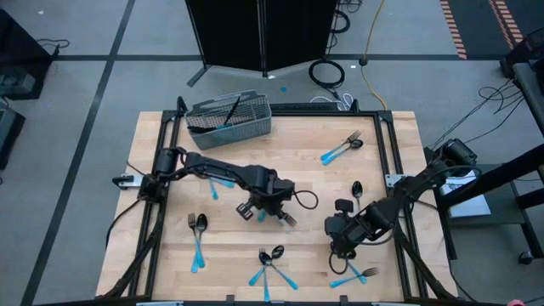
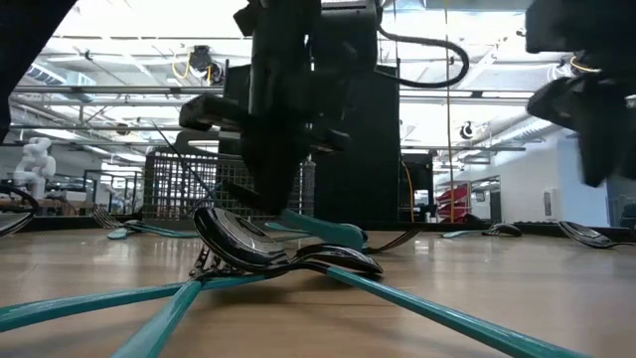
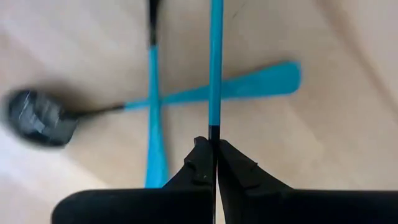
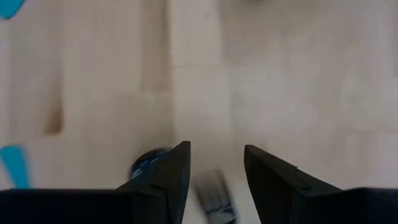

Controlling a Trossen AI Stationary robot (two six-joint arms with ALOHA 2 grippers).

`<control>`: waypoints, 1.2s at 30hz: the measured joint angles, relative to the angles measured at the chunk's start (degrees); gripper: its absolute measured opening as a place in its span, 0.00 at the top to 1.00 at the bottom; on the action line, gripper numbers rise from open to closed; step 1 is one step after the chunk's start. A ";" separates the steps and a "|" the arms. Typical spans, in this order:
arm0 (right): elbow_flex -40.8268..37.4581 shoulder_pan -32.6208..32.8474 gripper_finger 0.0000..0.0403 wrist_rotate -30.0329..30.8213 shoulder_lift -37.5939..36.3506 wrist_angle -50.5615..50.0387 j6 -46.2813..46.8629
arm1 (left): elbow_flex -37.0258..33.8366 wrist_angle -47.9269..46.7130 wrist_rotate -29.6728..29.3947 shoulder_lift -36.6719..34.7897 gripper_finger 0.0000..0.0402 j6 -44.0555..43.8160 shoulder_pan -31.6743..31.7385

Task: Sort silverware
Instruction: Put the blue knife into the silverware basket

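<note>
The silverware is scattered in small groups over the wooden table: light-blue handles, dark heads. My left gripper is at mid-table, shut on one piece whose blue handle sticks out sideways from the fingertips. Under it lie a spoon and another piece, their handles crossed. My right gripper hovers open toward the table's near right. A fork head and a spoon head lie on the wood below its fingers, untouched. My left gripper pinches the piece between its two fingers at the dark metal neck, right where the blue handle ends. The fingers lie across the piece, and the handle runs out sideways from their tips. Whether the handle's free end touches the table, I cannot tell.
The grey wire-mesh basket stands at the far edge, left of centre. Silverware groups lie near left, near centre, near right and far right, with one spoon beside the right arm.
</note>
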 joint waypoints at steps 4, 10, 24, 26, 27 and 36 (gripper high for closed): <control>0.00 -0.39 0.64 3.19 0.00 0.00 -0.78 | 0.00 -2.72 -2.61 -0.54 1.00 -1.39 0.01; 0.00 -0.49 0.64 3.10 0.00 -0.14 -0.38 | 0.01 -3.13 -5.44 -3.66 1.00 -2.88 -0.51; 0.00 -0.47 0.64 5.02 0.00 0.78 -0.11 | 0.02 -3.70 -13.16 -11.61 1.00 -0.55 -2.83; 0.00 -0.47 0.64 5.13 0.00 1.21 -0.11 | 0.02 -4.68 -15.19 -12.76 1.00 0.33 -3.18; 0.00 -0.47 0.64 5.17 0.00 1.65 -0.02 | 0.02 -5.21 -15.81 -13.25 1.00 0.38 -3.31; 0.00 -0.47 0.64 5.16 0.00 2.79 1.35 | 0.04 -10.20 -22.38 -18.89 1.00 0.29 -4.31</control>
